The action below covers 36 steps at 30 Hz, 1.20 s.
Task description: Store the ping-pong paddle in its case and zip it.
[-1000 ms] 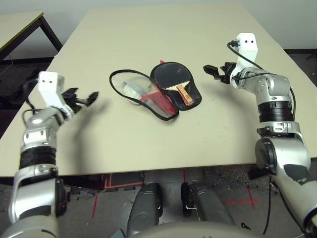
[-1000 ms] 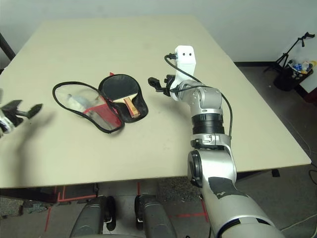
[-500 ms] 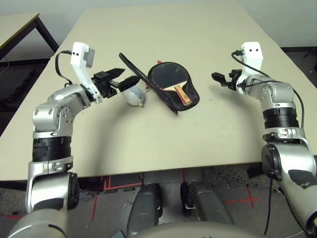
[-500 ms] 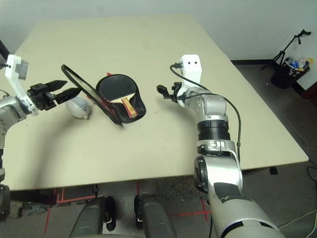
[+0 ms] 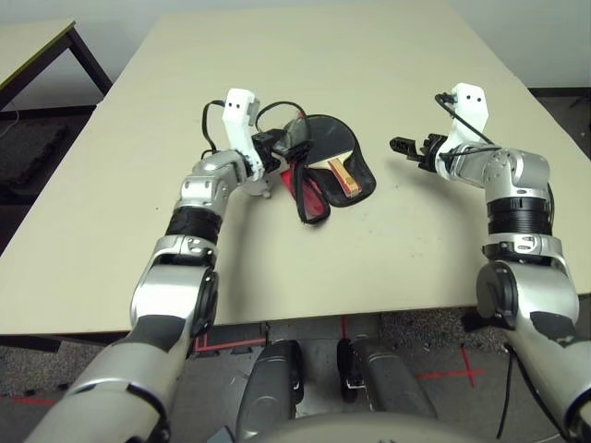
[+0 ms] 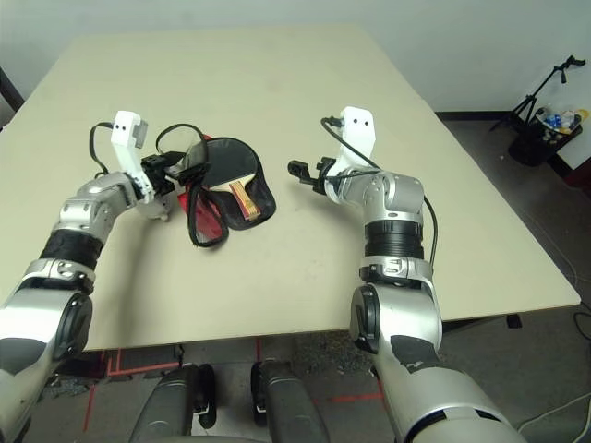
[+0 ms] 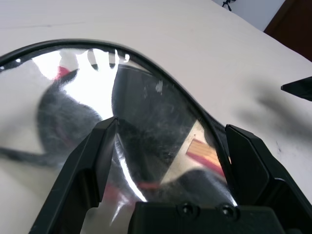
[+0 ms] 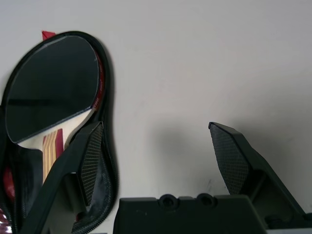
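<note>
- Left gripper [image 5: 284, 152] was spread wide against the clear flap of the case [image 5: 309, 189], not pinching it, probably tipping the flap over the paddle [image 5: 323, 148].
- Paddle lay inside the open case on the table [image 5: 388, 55], so zipping remained.
- Right gripper [image 5: 403, 146] hovered wide open and empty just beside the case, likely waiting.
- Small plush [image 6: 152, 205] sat under the left wrist.
</note>
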### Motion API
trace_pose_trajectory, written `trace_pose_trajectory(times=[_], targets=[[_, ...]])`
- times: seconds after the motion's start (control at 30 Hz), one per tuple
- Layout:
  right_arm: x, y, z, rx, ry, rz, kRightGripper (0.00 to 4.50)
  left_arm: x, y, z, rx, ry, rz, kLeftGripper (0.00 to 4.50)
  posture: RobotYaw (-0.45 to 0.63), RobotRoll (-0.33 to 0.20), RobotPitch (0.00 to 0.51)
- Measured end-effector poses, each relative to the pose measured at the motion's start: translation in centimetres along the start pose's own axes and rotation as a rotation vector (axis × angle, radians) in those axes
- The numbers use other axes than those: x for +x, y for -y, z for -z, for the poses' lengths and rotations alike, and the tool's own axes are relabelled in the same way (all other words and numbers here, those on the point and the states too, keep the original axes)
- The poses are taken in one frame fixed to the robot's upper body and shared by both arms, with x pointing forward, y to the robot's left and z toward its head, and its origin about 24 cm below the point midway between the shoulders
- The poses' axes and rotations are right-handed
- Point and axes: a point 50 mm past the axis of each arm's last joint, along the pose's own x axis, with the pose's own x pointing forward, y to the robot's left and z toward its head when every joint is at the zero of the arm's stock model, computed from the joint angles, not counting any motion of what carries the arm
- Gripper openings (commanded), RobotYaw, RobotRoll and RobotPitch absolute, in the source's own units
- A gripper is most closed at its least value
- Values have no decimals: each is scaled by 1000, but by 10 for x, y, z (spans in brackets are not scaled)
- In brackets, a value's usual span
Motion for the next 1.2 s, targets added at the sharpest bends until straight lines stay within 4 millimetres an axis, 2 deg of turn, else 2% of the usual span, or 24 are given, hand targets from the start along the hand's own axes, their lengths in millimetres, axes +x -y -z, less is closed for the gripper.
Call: trace_pose_trajectory(times=[0.1,0.27,0.33,0.5,0.73,0.83,1.03,1.1,1.2], targets=[[-2,0,1,5,-2,3,4464,14,13,-10,-24,51,30,4500,-90,0,170],[-2,-3,0,10,10,-1,4464,27,24,-47,-93,205,40,4500,-90,0,162],[-2,-3,0,13,11,-6,4464,29,26,-55,-107,244,42,4500,-91,0,159],[-2,-5,-1,43,22,-20,4464,30,26,-58,-130,267,29,4500,-79,0,148],[0,-12,10,296,-70,-90,4464,17,23,-73,-71,292,86,4500,-58,0,134],[0,-14,18,377,-135,-107,4464,4,21,-67,-15,256,119,4500,-48,0,131],[-3,-17,33,451,-223,-120,4464,-36,1,-21,17,87,53,4500,-30,0,133],[-6,-17,35,448,-242,-121,4464,-45,0,-17,19,64,39,4500,-20,0,137],[-7,-23,40,457,-281,-149,4464,-52,7,-24,38,74,51,4500,-16,0,139]])
